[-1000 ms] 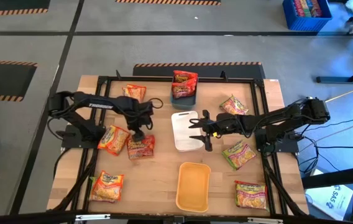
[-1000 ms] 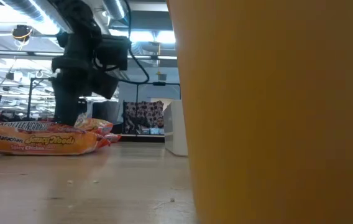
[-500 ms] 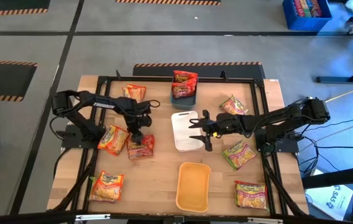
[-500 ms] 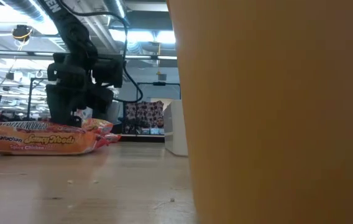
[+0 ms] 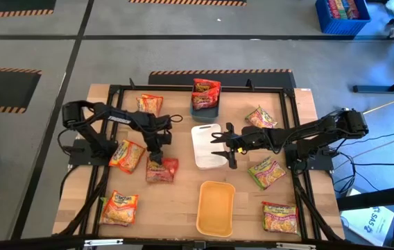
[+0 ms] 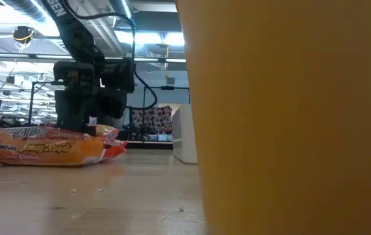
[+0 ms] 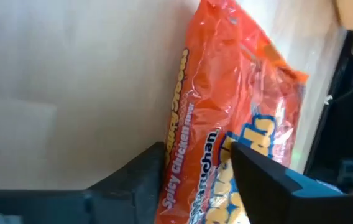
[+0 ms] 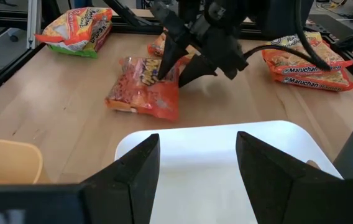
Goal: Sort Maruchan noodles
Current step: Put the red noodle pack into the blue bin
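A red Maruchan noodle packet [image 5: 162,170] lies left of centre on the wooden table, and my left gripper [image 5: 157,160] is closing on it; it shows again in the left wrist view [image 7: 226,124] and the right wrist view [image 8: 142,93]. My right gripper [image 5: 219,146] hangs open over the white tray [image 5: 204,135], holding nothing. Another red packet [image 5: 206,90] stands in the blue-grey tray [image 5: 204,107]. Orange-yellow packets [image 5: 127,155], [image 5: 150,103], [image 5: 119,207] and green-and-red packets [image 5: 261,117], [image 5: 266,171], [image 5: 280,217] lie flat on the table. My left gripper is closing its two fingers about the red packet's far end [image 7: 195,180]. They come slanting down from the table's far left side. The packet bulges between them, its far end raised, and its near end [image 8: 145,109] rests on the table.
An orange-yellow tray [image 5: 216,207] sits near the front edge and fills the right of the low view [image 6: 290,117]. A black frame [image 5: 183,89] borders the table. Bare wood lies between the red packet and the orange-yellow tray.
My left gripper has come down and tipped steeper onto the red packet and is closing on its far end. The packet has shifted a little toward the table's near edge and right, and it has bunched up.
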Available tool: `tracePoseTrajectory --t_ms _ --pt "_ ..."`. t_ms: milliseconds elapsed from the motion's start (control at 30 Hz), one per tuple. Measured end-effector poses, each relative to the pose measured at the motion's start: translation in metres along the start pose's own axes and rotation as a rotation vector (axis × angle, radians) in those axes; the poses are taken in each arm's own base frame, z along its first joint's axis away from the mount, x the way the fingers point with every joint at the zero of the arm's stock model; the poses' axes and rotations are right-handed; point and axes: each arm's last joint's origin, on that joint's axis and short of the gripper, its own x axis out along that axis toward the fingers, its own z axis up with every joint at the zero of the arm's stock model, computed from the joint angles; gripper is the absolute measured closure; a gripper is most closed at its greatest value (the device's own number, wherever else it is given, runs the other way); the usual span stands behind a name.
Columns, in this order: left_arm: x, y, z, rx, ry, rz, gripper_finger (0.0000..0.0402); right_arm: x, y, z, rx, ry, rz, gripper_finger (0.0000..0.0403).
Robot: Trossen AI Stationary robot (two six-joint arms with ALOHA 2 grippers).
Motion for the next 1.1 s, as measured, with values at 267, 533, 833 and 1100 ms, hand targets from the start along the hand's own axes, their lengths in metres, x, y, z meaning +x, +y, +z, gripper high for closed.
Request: tracePoseTrajectory --t_ms 267,533,833,1100 --pt "0.019 -0.008 0.003 0.092 0.029 -0.032 0.0309 0.0 0.0 0.0 -0.003 0.001 -0.003 0.021" --pt "0.022 -0.012 0.007 0.159 0.003 -0.039 0.0368 0.0 0.0 0.0 -0.003 0.001 -0.004 0.021" --pt "0.02 -0.021 0.017 0.229 -0.049 0.054 0.0401 0.0 0.0 0.0 0.006 0.001 -0.004 0.021" --pt "0.005 -0.055 0.019 0.34 -0.139 0.231 0.0401 0.0 0.0 0.004 0.007 -0.045 -0.006 0.021"
